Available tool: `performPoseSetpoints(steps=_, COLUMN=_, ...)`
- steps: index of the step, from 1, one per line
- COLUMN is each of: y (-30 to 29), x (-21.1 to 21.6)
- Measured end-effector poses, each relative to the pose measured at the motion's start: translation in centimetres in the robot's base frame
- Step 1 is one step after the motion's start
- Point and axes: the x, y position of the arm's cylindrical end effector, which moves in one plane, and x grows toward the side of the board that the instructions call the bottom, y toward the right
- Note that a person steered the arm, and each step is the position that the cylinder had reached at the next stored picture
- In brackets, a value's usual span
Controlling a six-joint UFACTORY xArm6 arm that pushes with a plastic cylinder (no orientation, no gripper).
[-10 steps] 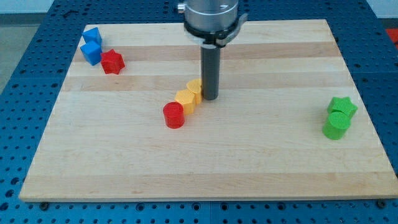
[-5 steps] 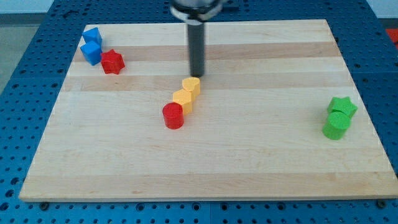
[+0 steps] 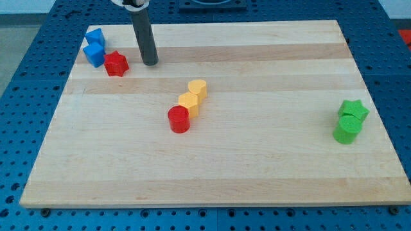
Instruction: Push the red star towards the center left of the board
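The red star (image 3: 116, 63) lies near the board's top left corner, touching the lower of two blue blocks (image 3: 94, 54). My tip (image 3: 149, 63) rests on the board just to the right of the red star, a short gap apart from it. The rod rises from there to the view's top.
The second blue block (image 3: 96, 36) sits above the first. A red cylinder (image 3: 179, 119) and two yellow blocks (image 3: 189, 102) (image 3: 198, 88) form a diagonal row at the board's middle. A green star (image 3: 354, 109) and a green block (image 3: 347, 129) sit at the right edge.
My tip has moved from beside the upper yellow block up and left across the board to just right of the red star. The two yellow blocks have moved slightly left.
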Motion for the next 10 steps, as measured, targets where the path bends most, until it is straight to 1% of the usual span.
performPoseSetpoints(steps=1, y=-0.9, x=-0.1)
performPoseSetpoints(steps=2, y=-4.9, x=-0.9)
performPoseSetpoints(steps=5, y=-6.9, x=-0.8)
performPoseSetpoints(steps=6, y=-7.3, x=0.8)
performPoseSetpoints(steps=7, y=-7.3, x=4.5)
performPoseSetpoints(steps=8, y=-6.5, x=7.2)
performPoseSetpoints(steps=10, y=-5.3, x=9.3)
